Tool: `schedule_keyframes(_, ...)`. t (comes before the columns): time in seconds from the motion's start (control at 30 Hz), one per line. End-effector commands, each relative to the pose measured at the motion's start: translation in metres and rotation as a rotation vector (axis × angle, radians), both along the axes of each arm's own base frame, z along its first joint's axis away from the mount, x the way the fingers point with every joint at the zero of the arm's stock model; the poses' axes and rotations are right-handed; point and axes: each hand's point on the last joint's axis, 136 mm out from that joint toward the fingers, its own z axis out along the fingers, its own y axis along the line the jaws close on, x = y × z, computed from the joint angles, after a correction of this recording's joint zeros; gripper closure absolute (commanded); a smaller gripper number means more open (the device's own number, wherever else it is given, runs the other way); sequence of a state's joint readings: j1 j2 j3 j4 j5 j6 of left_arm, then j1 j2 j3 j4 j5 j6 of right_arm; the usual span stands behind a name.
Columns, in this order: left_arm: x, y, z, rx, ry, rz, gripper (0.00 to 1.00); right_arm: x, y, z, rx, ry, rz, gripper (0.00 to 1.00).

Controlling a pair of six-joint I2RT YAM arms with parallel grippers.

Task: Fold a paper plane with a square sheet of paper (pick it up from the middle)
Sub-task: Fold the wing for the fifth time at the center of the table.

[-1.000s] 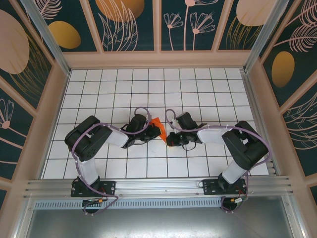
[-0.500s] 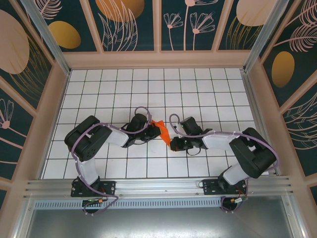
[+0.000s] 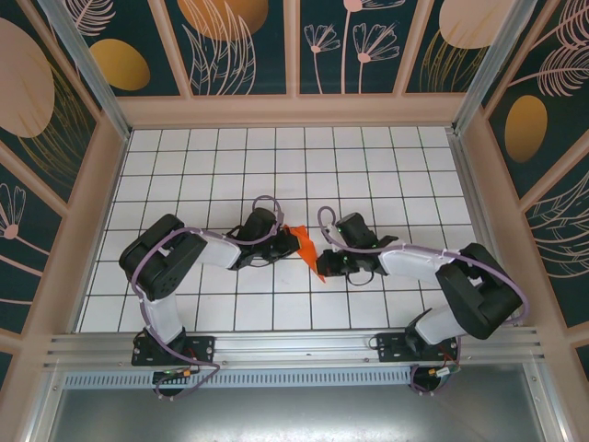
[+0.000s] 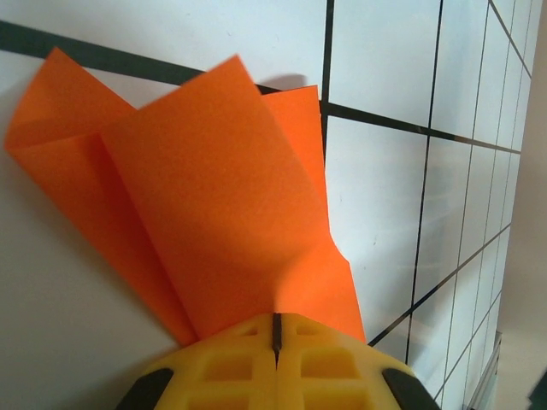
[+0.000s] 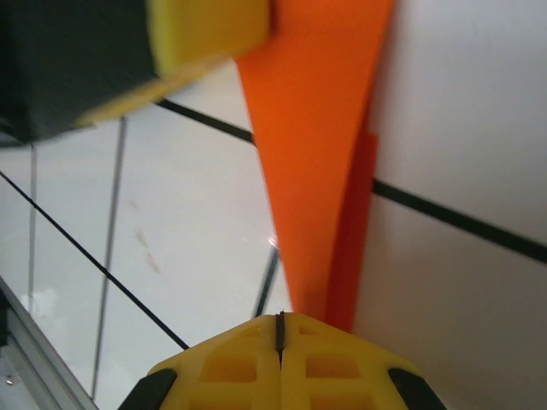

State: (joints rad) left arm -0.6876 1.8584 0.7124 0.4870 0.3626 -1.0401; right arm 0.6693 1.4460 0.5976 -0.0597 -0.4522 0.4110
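The square sheet of paper (image 3: 302,245), bright orange-red, is folded into layers and held between both grippers at the middle of the table. My left gripper (image 3: 284,238) is shut on its left end. In the left wrist view the folded flaps (image 4: 205,188) fan out from the closed yellow fingertips (image 4: 278,323). My right gripper (image 3: 322,268) is shut at the paper's narrow lower tip. In the right wrist view a tapering orange strip (image 5: 312,137) runs up from those fingertips (image 5: 279,320), entering just right of the seam, toward the left gripper's yellow finger (image 5: 205,30).
A white gridded table top (image 3: 386,157) lies inside a walled enclosure with patterned panels (image 3: 239,46). Purple cables (image 3: 322,219) loop over both wrists. An aluminium rail (image 3: 294,345) runs along the near edge by the arm bases.
The right arm's elbow has swung out to the right and its gripper has shifted slightly nearer. The paper's lower tip now stretches toward it. The left arm has hardly moved.
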Motion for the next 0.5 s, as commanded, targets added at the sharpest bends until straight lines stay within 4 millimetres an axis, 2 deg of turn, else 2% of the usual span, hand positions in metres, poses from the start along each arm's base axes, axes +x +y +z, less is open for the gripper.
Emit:
schedule_keyframes(0.0, -0.016, 0.067, -0.080, 0.355, 0.102, 0.093, 1.00, 0.019, 0.011, 0.016, 0.032, -0.056, -0.023, 0.94)
schedule_keyframes(0.17, -0.005, 0.064, -0.063, 0.348, 0.057, 0.117, 1.00, 0.027, 0.012, -0.006, 0.007, -0.029, -0.027, 0.94)
schedule_keyframes(0.33, 0.013, 0.058, -0.040, 0.335, -0.006, 0.133, 1.00, 0.037, 0.017, -0.018, -0.008, -0.018, -0.018, 0.94)
schedule_keyframes(0.47, 0.028, 0.051, -0.014, 0.287, -0.077, 0.126, 1.00, 0.047, 0.020, -0.029, -0.034, -0.017, -0.010, 0.95)
